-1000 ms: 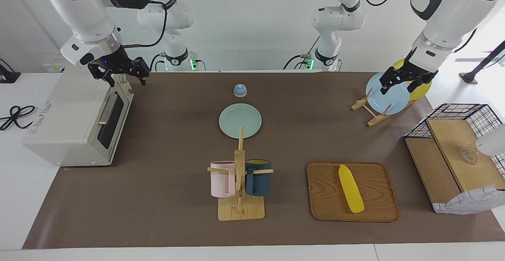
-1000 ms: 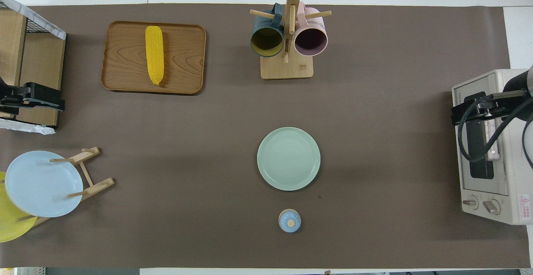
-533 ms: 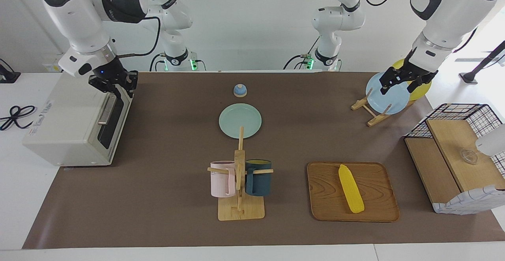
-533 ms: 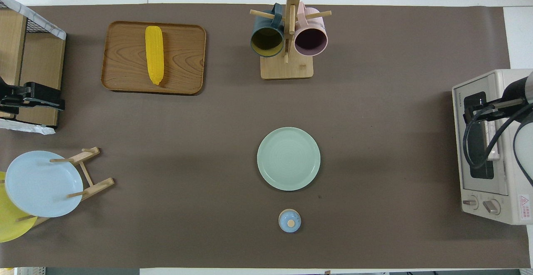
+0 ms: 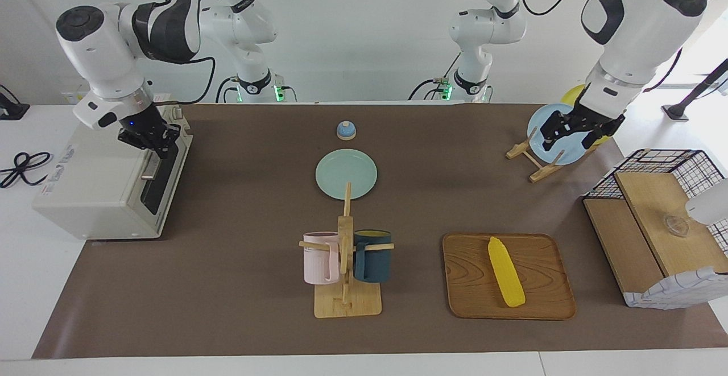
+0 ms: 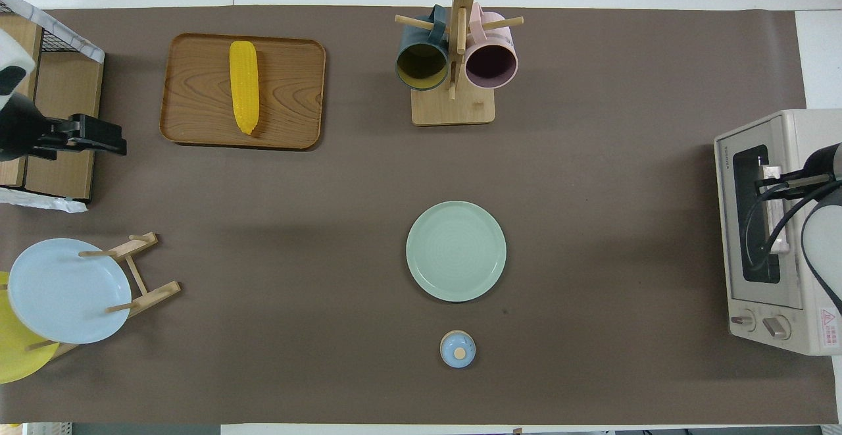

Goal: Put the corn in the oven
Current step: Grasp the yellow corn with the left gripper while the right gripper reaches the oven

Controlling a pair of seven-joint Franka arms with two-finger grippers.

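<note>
The yellow corn lies on a wooden tray toward the left arm's end of the table; it also shows in the overhead view, on the tray. The off-white oven stands at the right arm's end with its glass door closed; in the overhead view the oven is at the table's edge. My right gripper is low at the top edge of the oven door, by the bar handle. My left gripper is open and empty, in the air near the basket box.
A plate rack holds a blue plate and a yellow plate. A wire-and-wood basket box stands beside the tray. A mug stand with two mugs, a green plate and a small blue lid sit mid-table.
My right gripper has come down from above the oven's top corner to the top of the door by the handle. My left gripper has dropped slightly and shifted toward the tray.
</note>
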